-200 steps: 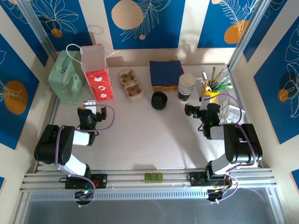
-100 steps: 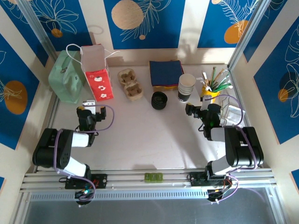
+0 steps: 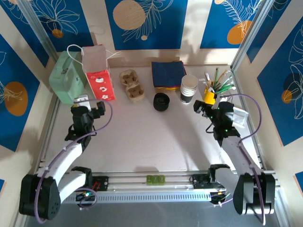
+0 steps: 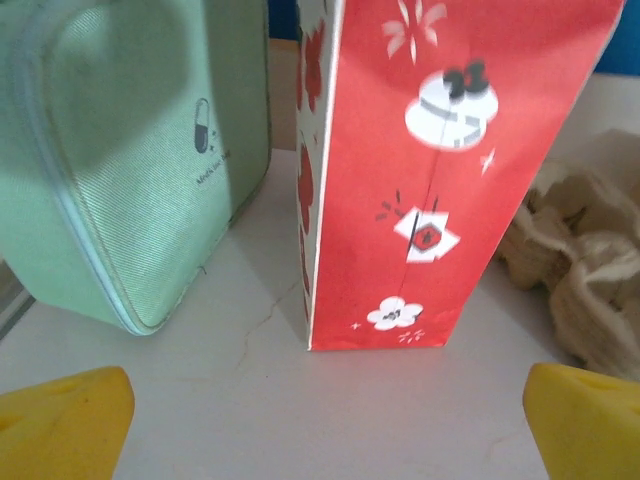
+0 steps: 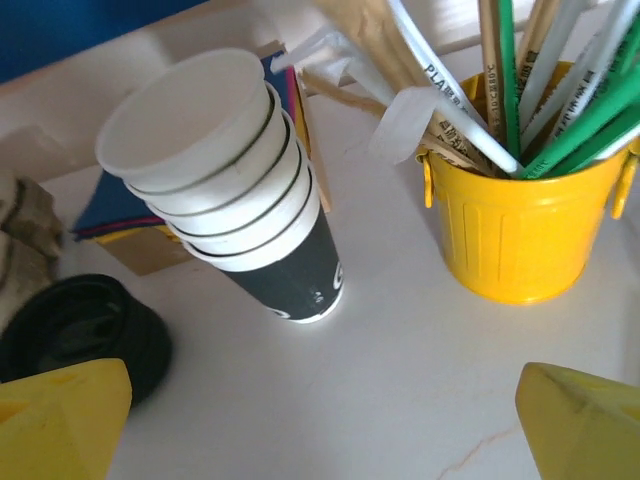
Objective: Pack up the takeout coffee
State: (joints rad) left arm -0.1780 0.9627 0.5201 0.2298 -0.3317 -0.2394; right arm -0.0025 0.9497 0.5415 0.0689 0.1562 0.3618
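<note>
My left gripper [image 3: 88, 107] is wide open and holds nothing, facing an upright red paper bag [image 4: 440, 170] and a soft green pouch [image 4: 120, 170]. My right gripper [image 3: 207, 107] is wide open and empty too. A small round stack of black cup lids stands near the stack of paper cups [image 5: 240, 190].

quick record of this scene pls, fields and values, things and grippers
black cup lids: stacked, on the table between carrier and cup stack, untouched
left gripper: open, facing red bag
right gripper: open, facing cup stack and yellow bucket
back row, left to right: green pouch, red bag, carrier, napkins, cup stack, yellow bucket
</note>
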